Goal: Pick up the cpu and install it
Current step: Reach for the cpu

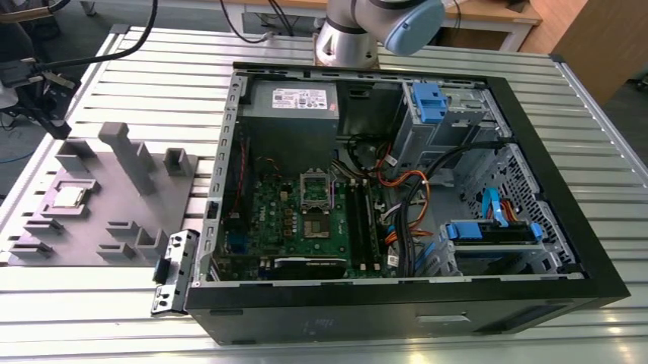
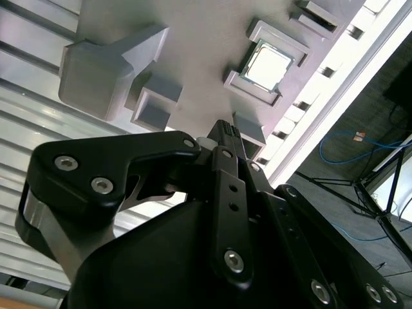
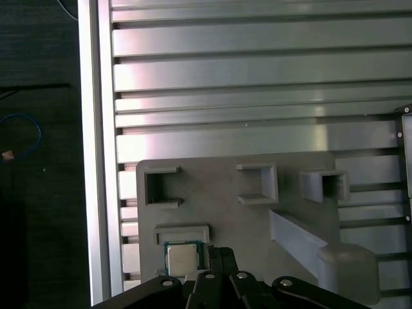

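The gripper (image 2: 224, 132) is hovering, fingers pressed together and gripping nothing. Just beyond its tip, the cpu (image 2: 267, 66) is lying flat in a square nest on the grey fixture plate (image 2: 199, 38). Farther off, the open computer case (image 1: 405, 307) is sitting beside it.

Silvery chip (image 1: 69, 197), grey tray (image 1: 114, 221), green board (image 1: 294, 220), black case (image 1: 405, 312), blue clips (image 1: 429, 102), ribbed silver table (image 1: 152, 68).

Bright, even light, soft shadows. Table (image 1: 102, 303) slats glare white either side of the computer case (image 1: 405, 311); case interior dim, darkest along its walls. Second wrist view: cpu (image 2: 267, 66) top washed out near white. First wrist view: banded sheen on slats, faint pink tint.
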Controlling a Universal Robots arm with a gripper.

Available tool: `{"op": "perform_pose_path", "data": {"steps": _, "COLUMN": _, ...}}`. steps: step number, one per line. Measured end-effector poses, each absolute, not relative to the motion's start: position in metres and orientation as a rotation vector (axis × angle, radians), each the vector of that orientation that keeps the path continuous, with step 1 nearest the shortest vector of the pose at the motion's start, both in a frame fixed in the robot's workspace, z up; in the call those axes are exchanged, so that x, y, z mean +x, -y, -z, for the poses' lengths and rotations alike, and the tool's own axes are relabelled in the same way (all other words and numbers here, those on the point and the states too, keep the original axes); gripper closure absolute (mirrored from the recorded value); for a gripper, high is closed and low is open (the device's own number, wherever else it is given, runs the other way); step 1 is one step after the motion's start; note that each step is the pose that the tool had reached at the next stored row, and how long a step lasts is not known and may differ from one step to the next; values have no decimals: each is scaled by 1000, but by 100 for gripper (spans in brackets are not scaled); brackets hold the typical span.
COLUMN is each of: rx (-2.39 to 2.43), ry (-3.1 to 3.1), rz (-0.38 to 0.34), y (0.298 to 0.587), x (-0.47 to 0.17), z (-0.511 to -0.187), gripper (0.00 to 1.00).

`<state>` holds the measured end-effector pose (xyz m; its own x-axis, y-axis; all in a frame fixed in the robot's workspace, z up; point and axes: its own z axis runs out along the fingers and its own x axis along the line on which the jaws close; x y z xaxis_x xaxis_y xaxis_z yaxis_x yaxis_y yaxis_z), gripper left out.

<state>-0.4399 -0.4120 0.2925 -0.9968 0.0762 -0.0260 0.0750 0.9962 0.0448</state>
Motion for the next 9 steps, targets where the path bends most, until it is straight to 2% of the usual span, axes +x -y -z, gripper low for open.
{"op": "perform_pose_path", "data": {"steps": 9, "rx": 118, "ry": -3111, "rz": -68, "y": 412, "x": -440, "z": -291, "gripper": 89}}
